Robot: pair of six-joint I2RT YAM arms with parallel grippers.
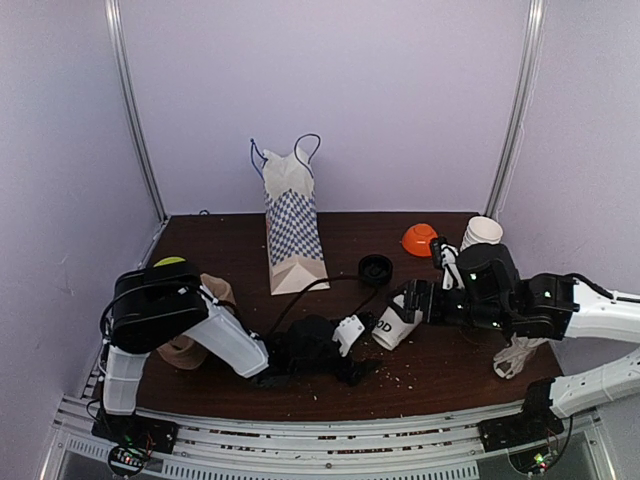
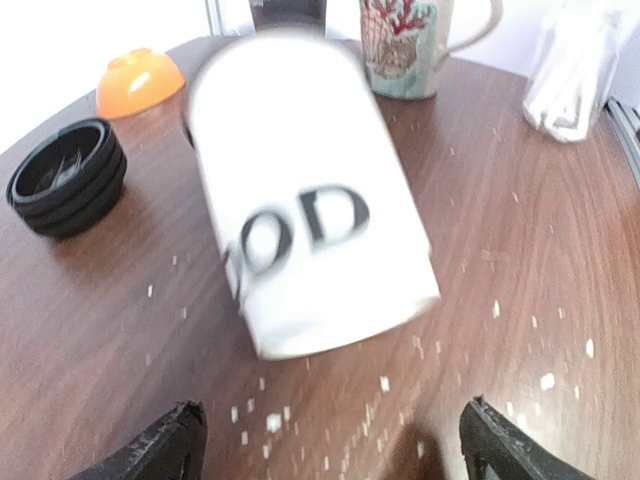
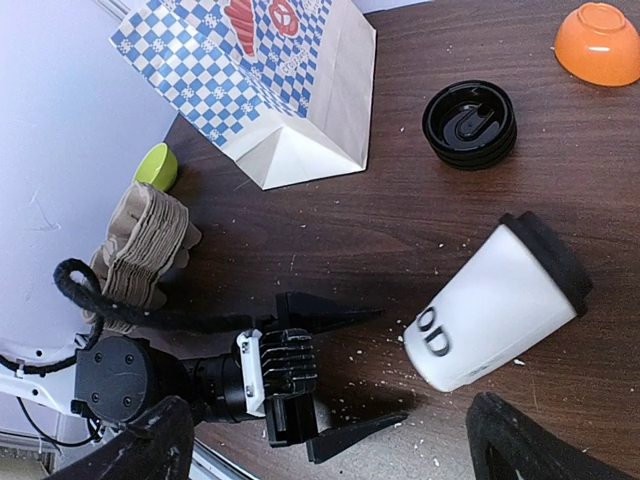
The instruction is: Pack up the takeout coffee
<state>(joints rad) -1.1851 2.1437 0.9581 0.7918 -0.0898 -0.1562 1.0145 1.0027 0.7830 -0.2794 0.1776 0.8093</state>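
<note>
While cup (image 3: 490, 305) lies toppled, left fingers (image 3: 320, 312) gape just before its base; right fingers (image 3: 520, 440) gape empty.

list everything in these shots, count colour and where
takeout coffee: 1, white, black print, black lid on, lying on its side mid table
loose lids: 1 stack, black, behind the coffee
bowl: 1, orange, back right
paper bag: 1, blue and white check, upright, back centre
paper cups: 1 stack, white, beside the bowl
mug: 1, pale with red coral print, beyond the coffee
plastic cup of white utensils: 1, clear, near right
cup carriers: 1 stack, brown, left side
small cup: 1, lime green, behind the carriers
table: 1, dark brown
left fingers: 2, black, open, facing the coffee
right fingers: 2, black, open, above the coffee
</note>
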